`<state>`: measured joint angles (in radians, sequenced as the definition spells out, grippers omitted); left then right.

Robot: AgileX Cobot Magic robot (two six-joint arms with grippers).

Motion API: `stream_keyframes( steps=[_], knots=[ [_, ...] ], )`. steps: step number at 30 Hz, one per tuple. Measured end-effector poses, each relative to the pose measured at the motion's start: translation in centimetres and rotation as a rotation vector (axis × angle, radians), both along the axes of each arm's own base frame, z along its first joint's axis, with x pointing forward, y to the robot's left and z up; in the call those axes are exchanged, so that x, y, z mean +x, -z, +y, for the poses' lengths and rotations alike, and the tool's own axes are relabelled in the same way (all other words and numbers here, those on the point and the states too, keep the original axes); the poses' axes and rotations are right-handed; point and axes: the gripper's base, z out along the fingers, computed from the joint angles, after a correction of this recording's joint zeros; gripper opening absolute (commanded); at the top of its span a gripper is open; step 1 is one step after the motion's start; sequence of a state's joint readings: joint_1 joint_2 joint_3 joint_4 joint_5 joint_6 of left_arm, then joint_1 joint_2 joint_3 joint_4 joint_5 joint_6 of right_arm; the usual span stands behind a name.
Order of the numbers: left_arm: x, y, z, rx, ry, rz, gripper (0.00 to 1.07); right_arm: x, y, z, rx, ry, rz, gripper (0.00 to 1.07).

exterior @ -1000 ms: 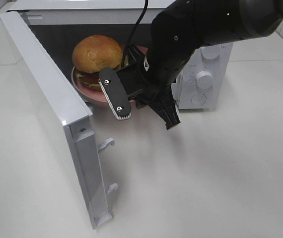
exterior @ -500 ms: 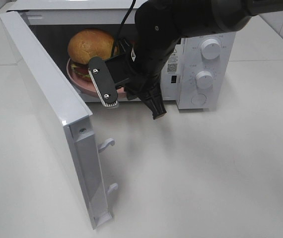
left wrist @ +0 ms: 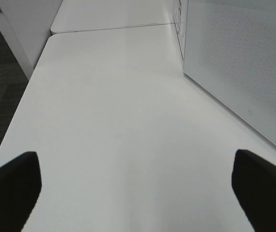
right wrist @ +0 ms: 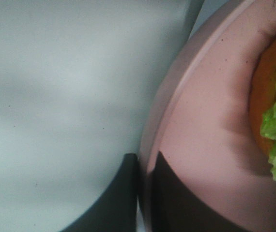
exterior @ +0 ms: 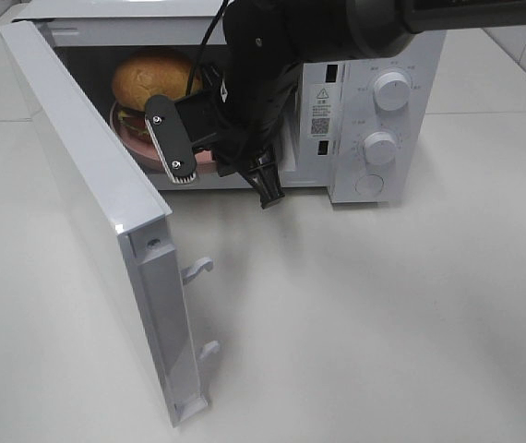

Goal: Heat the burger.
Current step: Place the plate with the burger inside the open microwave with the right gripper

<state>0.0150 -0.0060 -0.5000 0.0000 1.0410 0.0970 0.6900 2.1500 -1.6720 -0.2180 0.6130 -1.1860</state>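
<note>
Inside open microwave, burger rides pink plate. Right tool clenched on plate rim, likely so food goes in untouched. Left tool released, idle over surface, clear of door.

A white box-shaped microwave oven stands on a pale tabletop, its door swung wide. A pink round plate shows inside the cavity; two white round dials mark its panel.
</note>
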Motion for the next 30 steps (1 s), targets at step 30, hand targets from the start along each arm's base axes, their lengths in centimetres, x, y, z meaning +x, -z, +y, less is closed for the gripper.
stream_keyframes(
  steps=[30],
  knots=[
    [0.0, 0.0, 0.0, 0.000, 0.000, 0.000, 1.00, 5.1, 1.6, 0.0, 0.045, 0.055, -0.016, 0.00]
  ],
)
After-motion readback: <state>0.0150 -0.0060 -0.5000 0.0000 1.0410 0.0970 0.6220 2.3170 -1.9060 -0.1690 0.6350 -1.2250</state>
